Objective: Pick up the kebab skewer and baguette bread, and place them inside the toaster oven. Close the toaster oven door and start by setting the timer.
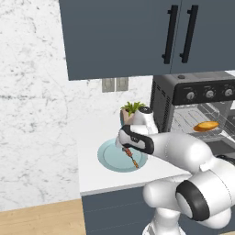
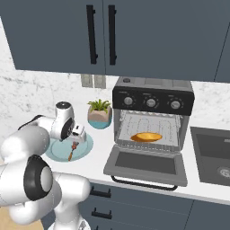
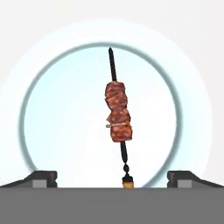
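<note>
My pincer [image 3: 112,179] hangs over the pale blue plate [image 3: 48,87], its jaws spread wide with nothing between them. In the hand view the two dark fingertips [image 3: 43,177] stand far apart at either side of the plate's lower rim. The kebab skewer [image 3: 118,118] lies in the middle of the plate, its thin dark stick running between my fingertips, with reddish-brown meat chunks bunched at mid-length. I am above it, not touching it.

From the right base view, the plate sits on the white surface [image 2: 101,155] just in front of a small potted plant [image 2: 99,113], to the left of the toaster oven [image 2: 152,114]. The toaster oven door [image 2: 146,164] is dropped open and lies flat toward me. The baguette bread [image 2: 146,136] rests on the wire rack inside the oven, below the black panel with three knobs.
</note>
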Controlling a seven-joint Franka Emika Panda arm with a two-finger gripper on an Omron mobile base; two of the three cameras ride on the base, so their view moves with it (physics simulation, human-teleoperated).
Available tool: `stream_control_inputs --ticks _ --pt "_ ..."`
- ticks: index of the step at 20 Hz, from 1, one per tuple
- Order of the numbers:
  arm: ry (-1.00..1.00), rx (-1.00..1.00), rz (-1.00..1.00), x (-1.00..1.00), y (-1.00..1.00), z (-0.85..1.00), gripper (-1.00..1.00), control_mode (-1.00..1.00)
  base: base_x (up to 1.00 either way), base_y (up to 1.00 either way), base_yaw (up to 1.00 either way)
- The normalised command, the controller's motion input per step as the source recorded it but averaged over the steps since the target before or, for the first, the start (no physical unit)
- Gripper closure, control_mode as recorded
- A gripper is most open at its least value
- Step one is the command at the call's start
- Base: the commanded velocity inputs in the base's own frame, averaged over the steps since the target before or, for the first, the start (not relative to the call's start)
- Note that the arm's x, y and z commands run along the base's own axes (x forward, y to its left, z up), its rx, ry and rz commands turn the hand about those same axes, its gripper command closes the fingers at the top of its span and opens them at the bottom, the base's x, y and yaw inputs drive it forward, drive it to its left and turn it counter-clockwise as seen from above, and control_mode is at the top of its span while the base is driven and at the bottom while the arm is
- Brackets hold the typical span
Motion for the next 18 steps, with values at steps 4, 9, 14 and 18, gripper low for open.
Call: stream_control_inputs --ticks 4,9,14,18 --pt "0.0 -0.04 0.0 0.08 0.0 -0.17 -1.0 -1.0 0.0 0.0 0.0" --pt "0.0 -0.01 0.0 0.1 0.0 -0.24 -1.0 -1.0 0.0 0.0 0.0" --pt "0.0 0.0 0.0 0.09 0.0 -0.19 -1.0 -1.0 0.0 0.0 0.0" --pt "0.0 0.0 0.0 0.19 0.0 -0.16 -1.0 -1.0 0.0 0.0 0.0"
